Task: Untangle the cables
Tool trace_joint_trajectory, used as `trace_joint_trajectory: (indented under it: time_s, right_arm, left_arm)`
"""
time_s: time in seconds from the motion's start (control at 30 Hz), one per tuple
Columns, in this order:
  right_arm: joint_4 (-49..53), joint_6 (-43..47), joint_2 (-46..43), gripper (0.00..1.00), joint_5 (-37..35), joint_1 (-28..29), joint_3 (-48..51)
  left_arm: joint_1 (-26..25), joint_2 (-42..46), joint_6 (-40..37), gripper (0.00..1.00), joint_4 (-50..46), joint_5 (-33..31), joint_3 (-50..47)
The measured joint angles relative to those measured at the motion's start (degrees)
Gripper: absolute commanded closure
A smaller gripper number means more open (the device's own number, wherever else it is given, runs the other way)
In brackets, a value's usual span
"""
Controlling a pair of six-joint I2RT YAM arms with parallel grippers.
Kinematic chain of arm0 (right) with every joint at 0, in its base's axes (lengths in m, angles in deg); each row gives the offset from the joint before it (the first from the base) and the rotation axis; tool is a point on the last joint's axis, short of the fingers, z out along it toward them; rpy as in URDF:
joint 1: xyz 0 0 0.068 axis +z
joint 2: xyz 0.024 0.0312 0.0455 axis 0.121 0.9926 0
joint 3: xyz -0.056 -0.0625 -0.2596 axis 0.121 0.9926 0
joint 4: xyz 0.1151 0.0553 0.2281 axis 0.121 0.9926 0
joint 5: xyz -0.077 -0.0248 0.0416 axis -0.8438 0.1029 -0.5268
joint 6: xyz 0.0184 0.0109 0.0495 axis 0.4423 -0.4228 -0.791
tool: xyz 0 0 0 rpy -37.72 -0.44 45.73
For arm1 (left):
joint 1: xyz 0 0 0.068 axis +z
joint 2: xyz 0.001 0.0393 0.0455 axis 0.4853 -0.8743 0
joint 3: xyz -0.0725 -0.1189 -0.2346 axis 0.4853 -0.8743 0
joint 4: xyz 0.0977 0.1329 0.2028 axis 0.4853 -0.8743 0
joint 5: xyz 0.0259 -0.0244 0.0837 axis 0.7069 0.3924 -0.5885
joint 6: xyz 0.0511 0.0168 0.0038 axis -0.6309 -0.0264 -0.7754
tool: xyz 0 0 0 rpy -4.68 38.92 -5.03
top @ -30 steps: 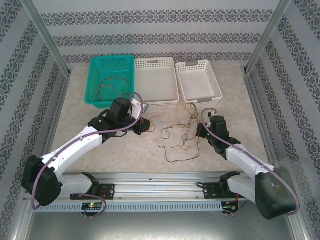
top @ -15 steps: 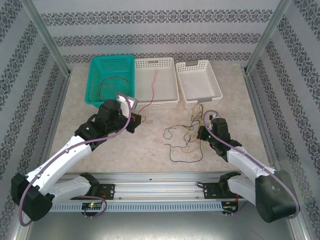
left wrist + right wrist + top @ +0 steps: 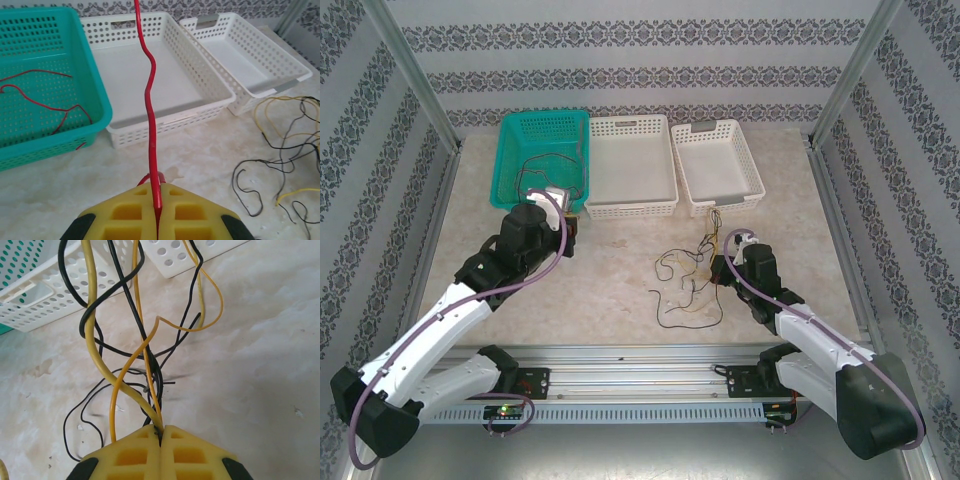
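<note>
The cables [image 3: 688,285] lie in a loose knot of black and yellow-orange wire on the table [image 3: 610,290], in front of the white baskets and nearer my right arm than my left. My right gripper [image 3: 161,432] is clenched on this knot: a thick yellow wire [image 3: 89,300], a thinner orange strand and at least one of the black wires [image 3: 61,265] run into the closed seam between its yellow pads. Above the seam the strands cross one another several times. One red cable [image 3: 150,120] is apart from the knot. My left gripper [image 3: 157,197] is clamped on it with the pads pressed together, and it rises from the seam across the middle white basket [image 3: 175,125] and out of the top of the wrist view. A second red cable [image 3: 35,95] lies on the floor of the teal basket [image 3: 50,147]. Yellow loops of the knot lie just beside the near corner of the right white basket [image 3: 280,85].
</note>
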Motion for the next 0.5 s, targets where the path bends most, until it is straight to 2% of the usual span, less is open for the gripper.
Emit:
trace_joint_trajectory:
  time_s: [0.23,0.5]
  right_arm:
    - [-0.07,-0.02,-1.22,1.0,0.15,0.0,0.5]
    - [0.0,-0.02,-2.58,1.0,0.44,0.28,0.5]
  left_arm:
    - [2.91,-1.31,-0.57,1.0,-0.7,-2.36,0.59]
    - [11.15,-11.15,0.55,1.0,-3.87,-1.73,8.09]
